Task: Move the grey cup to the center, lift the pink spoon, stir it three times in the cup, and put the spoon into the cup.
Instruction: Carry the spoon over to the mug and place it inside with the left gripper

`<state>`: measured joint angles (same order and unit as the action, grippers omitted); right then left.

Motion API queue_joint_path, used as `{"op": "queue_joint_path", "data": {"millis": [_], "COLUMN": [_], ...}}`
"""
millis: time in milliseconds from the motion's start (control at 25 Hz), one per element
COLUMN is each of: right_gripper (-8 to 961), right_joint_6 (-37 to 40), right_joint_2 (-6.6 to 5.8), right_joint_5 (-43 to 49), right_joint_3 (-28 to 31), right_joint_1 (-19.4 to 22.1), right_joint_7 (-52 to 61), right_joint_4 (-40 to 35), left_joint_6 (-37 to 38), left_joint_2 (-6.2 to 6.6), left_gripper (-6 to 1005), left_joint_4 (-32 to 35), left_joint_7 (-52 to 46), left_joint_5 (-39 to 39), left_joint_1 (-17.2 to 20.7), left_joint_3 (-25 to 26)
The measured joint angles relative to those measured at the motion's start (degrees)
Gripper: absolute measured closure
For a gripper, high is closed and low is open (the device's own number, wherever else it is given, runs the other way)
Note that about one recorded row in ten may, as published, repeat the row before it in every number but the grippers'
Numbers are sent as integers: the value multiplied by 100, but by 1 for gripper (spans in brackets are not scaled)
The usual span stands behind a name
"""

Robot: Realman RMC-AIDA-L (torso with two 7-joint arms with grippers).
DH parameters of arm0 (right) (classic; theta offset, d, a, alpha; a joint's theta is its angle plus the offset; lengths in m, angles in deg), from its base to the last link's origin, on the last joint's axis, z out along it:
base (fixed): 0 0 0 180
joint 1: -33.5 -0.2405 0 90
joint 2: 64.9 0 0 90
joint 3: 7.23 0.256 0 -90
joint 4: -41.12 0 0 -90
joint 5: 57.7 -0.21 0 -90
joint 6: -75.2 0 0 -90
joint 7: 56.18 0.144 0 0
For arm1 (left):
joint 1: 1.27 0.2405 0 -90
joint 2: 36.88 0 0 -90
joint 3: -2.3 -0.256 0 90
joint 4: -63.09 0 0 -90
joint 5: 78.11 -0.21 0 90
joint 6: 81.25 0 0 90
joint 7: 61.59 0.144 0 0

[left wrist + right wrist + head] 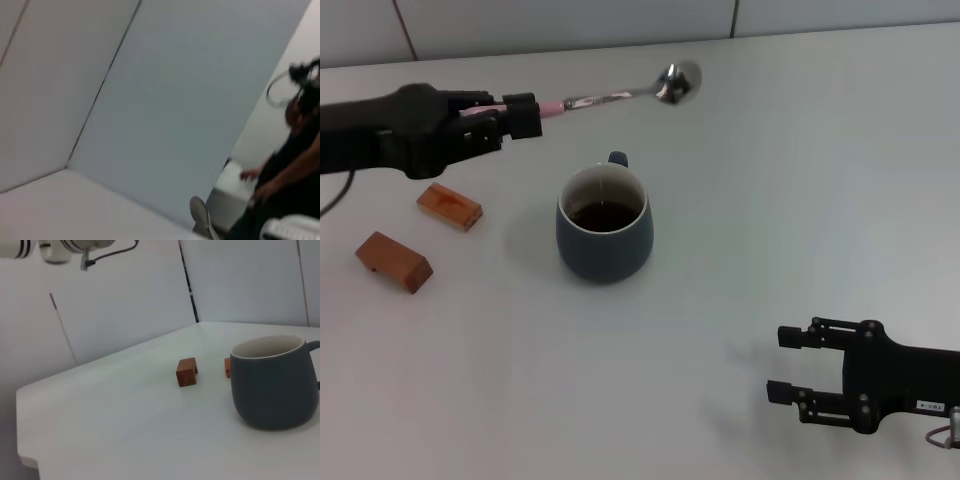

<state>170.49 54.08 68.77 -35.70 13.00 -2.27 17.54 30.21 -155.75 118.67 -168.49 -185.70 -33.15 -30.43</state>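
Left gripper (525,112) pinches your spoon (620,93) by its pink handle; it's light, slim, and could pivot.

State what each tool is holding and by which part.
The left tool grips the slim pink-handled metal spoon by its pink handle end, bowl pointing away, in the air. The right tool is open and holds nothing.
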Motion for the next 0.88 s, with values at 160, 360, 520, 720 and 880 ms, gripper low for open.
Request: {"op": "queue_joint_path", "data": {"millis": [160,360,520,720,880], "right_gripper": [247,246,246,246,246], "right_joint_6": [-56,-109,-141,-143,-143], "right_joint_2": [1,3,8,11,11], "right_joint_5": [0,6,9,9,9], "right_joint_3": [0,0,0,0,0], "right_joint_1": [-46,-107,-136,-138,-139], "right_joint_7": [0,3,41,63,71], "right_joint_4": [44,99,118,123,131], "left_joint_6": [-373,-770,-799,-802,-888], "left_joint_2": [21,45,43,32,16], "left_gripper": [863,861,859,857,856], "left_joint_4": [1471,2988,3674,4226,4326], "left_joint_7": [-302,-606,-742,-897,-1017], "left_joint_5": [4,-468,-1084,-1864,-2486], "left_joint_1": [210,341,260,165,9], "left_joint_3": [-913,-1787,-2161,-2780,-3366]}}
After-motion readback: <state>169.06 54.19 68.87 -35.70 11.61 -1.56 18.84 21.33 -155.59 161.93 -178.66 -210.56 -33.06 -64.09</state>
